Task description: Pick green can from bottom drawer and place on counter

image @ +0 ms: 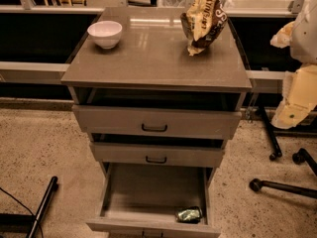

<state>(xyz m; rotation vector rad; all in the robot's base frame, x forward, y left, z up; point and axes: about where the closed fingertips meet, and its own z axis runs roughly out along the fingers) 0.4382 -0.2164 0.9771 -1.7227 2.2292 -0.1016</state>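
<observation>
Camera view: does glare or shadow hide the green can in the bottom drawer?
In the camera view, the green can lies shaded but visible in the front right corner of the bottom drawer; pale glare streaks the counter; the gripper, at the right edge beside the counter, is brightly lit.

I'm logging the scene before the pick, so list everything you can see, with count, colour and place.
counter: one, grey-brown, cabinet top
bowl: one, white, counter back left
chip bag: one, yellow-brown, counter back right
upper drawers: two, grey-brown, slightly open
bottom drawer: one, grey-brown, pulled wide open
can: one, green, bottom drawer's front right corner
chair legs: black, floor at right
hand: one, cream, right edge, beside the cabinet
</observation>
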